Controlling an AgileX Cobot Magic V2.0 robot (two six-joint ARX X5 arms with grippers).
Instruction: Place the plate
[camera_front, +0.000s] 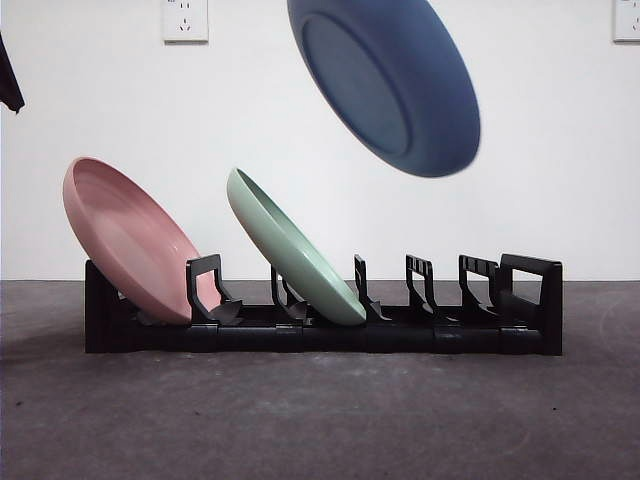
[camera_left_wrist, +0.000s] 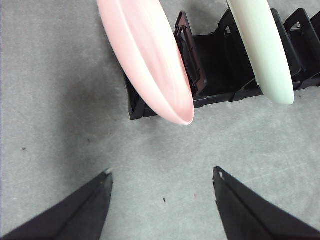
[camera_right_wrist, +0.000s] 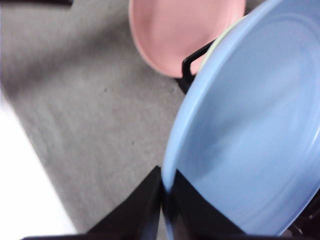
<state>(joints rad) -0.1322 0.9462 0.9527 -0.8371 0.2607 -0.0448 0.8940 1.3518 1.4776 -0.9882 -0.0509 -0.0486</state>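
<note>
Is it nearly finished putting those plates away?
Partly. The pink plate and green plate already lean in the black rack. The right gripper holds the blue plate in the air above the rack's free slots. The left gripper waits open.

left tool: jaws spread, empty, over table | right tool: clamped, raised

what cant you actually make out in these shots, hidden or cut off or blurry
- Front view: the blue plate runs off the top edge, so the right gripper clamping its rim is out of sight there.
- Right wrist view: the blue plate fills the picture and hides most of the black rack and nearly all of the green plate; the picture is also blurred.
- Left wrist view: the pink plate and green plate are cut off by the edge; the rack's far slots are out of frame.
</note>
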